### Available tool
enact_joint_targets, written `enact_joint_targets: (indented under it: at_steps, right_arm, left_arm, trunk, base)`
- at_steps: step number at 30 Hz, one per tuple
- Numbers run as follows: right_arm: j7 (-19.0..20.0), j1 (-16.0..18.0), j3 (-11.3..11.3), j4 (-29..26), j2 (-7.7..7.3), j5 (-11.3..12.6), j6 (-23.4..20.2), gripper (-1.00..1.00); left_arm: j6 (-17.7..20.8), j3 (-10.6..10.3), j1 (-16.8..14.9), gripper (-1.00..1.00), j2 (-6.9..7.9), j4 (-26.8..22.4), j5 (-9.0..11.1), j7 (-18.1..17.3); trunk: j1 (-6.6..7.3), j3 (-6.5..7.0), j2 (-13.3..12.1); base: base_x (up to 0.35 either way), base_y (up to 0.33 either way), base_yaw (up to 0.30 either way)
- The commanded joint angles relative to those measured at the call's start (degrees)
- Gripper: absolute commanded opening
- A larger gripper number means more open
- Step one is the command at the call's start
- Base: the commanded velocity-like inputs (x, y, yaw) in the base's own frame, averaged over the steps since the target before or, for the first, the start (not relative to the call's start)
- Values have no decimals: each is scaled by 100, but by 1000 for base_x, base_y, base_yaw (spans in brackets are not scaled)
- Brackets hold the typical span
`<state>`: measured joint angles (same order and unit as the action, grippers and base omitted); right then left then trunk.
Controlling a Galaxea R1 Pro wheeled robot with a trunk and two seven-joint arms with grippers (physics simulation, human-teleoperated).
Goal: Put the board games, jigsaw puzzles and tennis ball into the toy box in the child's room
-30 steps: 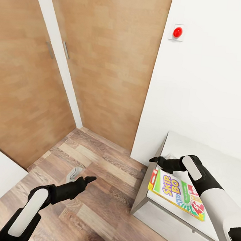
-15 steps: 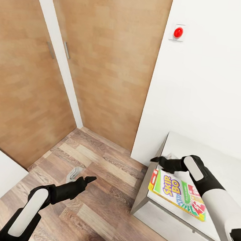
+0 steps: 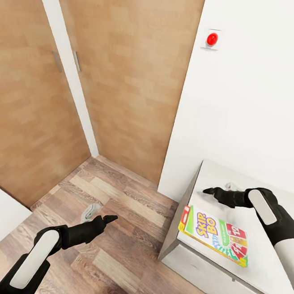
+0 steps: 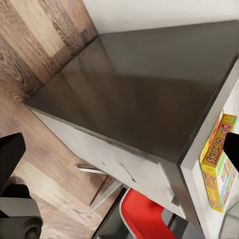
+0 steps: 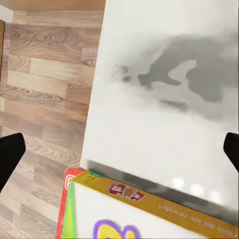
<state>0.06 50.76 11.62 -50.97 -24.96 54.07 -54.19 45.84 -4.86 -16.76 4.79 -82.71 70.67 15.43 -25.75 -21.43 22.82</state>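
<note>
Seen from the head camera: a corner of the child's room, wood-plank floor (image 3: 111,233) below, white wall (image 3: 251,94) to the right with a red button (image 3: 212,38), wooden doors (image 3: 132,69) behind. Lying flat near the front corner of the table (image 3: 225,177), the Skip-Bo board game (image 3: 212,234), one short end slightly overhanging the edge by the dark grey side panel (image 3: 178,222). Hovering above the pale tabletop just beyond the box and apart from it, the right gripper (image 3: 210,190), fingers spread wide in the right wrist view, nothing between them, a grey shadow cast on the surface beneath. Held high over the floor, well apart from the table, the left gripper (image 3: 111,217), also wide open and empty in its wrist view. Tucked under the table, a red chair (image 4: 149,216). Near the left gripper, a small grey part of the same arm.
</note>
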Motion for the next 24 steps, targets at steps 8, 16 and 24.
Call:
enact_joint_targets:
  at_steps: [8,16,24]
  right_arm:
    - [-4,-36,16,-152,-169,20,-40,100]
    - [-6,-52,21,-208,-222,42,-101,100]
    - [0,-54,20,-228,-216,50,-388,100]
  left_arm:
    - [4,-6,-3,100,4,-5,61,57]
    - [4,-6,-3,100,4,5,61,57]
    - [4,-6,-3,100,4,11,61,57]
  trunk:
    - [-4,-10,10]
    - [-4,-10,10]
    - [-4,-10,10]
  base:
    - [0,0,-227]
    - [0,0,-264]
    - [0,0,-274]
